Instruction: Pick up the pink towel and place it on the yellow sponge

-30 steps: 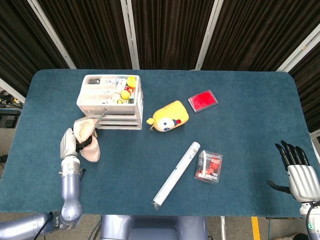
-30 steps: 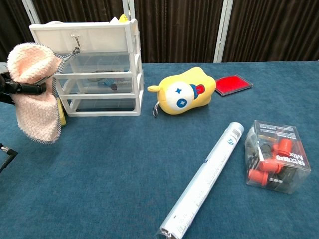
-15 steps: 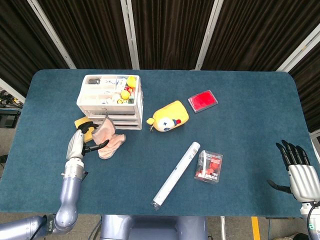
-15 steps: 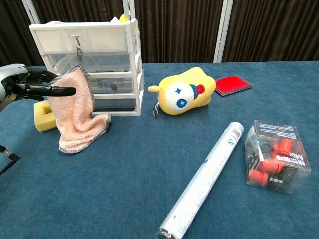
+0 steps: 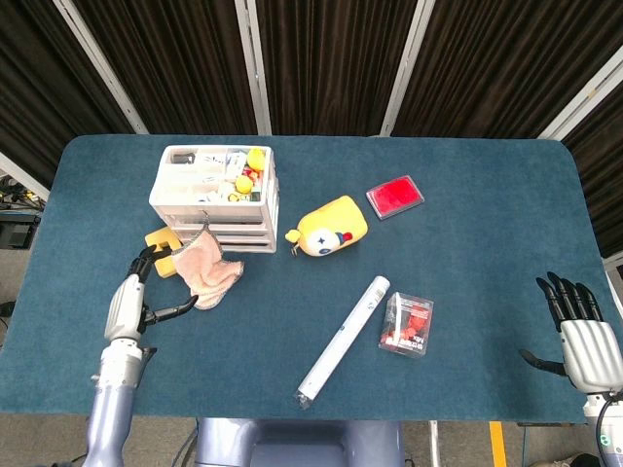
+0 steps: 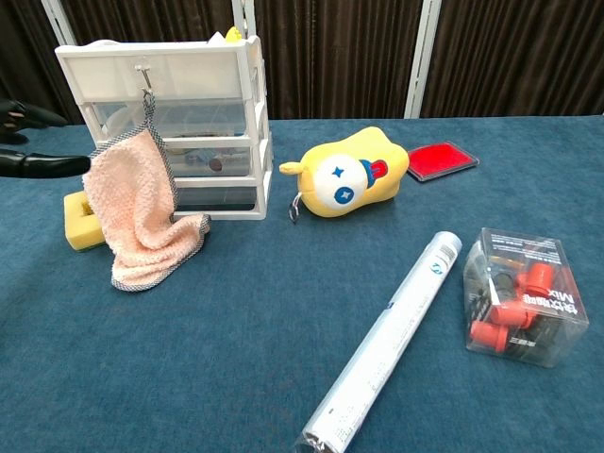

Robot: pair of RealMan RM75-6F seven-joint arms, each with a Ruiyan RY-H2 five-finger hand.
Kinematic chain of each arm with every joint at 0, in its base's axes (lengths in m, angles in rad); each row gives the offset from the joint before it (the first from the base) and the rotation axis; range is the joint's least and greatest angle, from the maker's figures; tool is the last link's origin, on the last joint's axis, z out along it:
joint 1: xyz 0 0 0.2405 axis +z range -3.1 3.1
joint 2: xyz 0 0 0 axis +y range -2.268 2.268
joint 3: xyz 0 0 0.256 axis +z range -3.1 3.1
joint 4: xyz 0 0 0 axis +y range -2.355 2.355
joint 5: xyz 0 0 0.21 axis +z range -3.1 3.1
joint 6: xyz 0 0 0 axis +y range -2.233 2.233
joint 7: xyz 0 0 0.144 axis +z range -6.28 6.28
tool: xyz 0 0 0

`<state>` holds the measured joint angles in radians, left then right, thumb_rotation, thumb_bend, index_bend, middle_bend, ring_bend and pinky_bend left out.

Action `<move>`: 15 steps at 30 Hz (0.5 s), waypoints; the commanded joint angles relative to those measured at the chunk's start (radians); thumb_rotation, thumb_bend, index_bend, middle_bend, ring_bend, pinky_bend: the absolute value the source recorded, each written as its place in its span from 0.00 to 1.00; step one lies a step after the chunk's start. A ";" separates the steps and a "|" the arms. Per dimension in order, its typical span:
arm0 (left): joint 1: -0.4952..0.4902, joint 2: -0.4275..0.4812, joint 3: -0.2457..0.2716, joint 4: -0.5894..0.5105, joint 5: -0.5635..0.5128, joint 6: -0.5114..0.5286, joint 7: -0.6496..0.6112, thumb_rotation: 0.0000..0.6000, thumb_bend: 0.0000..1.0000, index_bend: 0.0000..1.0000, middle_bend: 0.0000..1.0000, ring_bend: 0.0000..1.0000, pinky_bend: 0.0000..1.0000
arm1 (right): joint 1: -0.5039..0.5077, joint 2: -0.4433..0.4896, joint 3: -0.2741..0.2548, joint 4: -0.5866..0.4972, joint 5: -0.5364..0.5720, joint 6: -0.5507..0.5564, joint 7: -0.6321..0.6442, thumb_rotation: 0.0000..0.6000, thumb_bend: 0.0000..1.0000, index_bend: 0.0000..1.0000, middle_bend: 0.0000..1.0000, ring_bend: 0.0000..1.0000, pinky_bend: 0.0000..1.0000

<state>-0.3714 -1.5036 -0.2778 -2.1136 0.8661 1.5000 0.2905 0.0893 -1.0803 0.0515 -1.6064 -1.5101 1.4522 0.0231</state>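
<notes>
Now the pink towel [image 6: 142, 209] hangs by a corner from the white drawer unit [image 6: 179, 123], draped partly over the yellow sponge [image 6: 83, 221] on the desk [image 5: 458, 263]. Just left, the left hand [image 5: 146, 287] holds nothing, fingers apart. Only the head view shows the right hand [image 5: 579, 336], spread and empty. A yellow plush toy [image 6: 347, 175] lies nearby.

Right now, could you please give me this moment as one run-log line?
left hand: open, beside towel | right hand: open, idle | towel: loop caught on drawer handle, draped over sponge edge | placement: uncertain
</notes>
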 commanded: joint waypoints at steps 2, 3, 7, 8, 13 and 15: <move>0.067 0.114 0.157 0.023 0.306 0.075 0.045 0.82 0.11 0.15 0.03 0.00 0.05 | 0.000 0.000 -0.001 0.001 -0.003 0.001 -0.001 1.00 0.01 0.00 0.00 0.00 0.00; 0.073 0.133 0.173 0.050 0.347 0.082 0.052 0.82 0.11 0.14 0.03 0.00 0.04 | 0.000 0.000 -0.001 0.002 -0.003 0.002 -0.002 1.00 0.01 0.00 0.00 0.00 0.00; 0.114 0.215 0.251 0.204 0.496 0.099 0.010 0.82 0.11 0.12 0.01 0.00 0.00 | 0.000 0.000 -0.002 0.005 -0.003 0.000 -0.009 1.00 0.01 0.00 0.00 0.00 0.00; 0.127 0.235 0.271 0.234 0.509 0.094 -0.013 0.82 0.11 0.11 0.00 0.00 0.00 | 0.001 0.000 -0.002 0.004 -0.001 -0.004 -0.012 1.00 0.01 0.00 0.00 0.00 0.00; 0.160 0.269 0.326 0.370 0.610 0.099 -0.053 0.81 0.11 0.06 0.00 0.00 0.00 | 0.001 -0.005 -0.001 0.001 0.002 -0.002 -0.029 1.00 0.01 0.00 0.00 0.00 0.00; 0.166 0.265 0.333 0.392 0.623 0.092 -0.057 0.82 0.11 0.05 0.00 0.00 0.00 | 0.002 -0.005 0.000 0.000 0.004 -0.003 -0.028 1.00 0.01 0.00 0.00 0.00 0.00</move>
<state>-0.2275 -1.2547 0.0265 -1.7578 1.4533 1.5888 0.2542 0.0908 -1.0855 0.0519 -1.6059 -1.5062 1.4492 -0.0051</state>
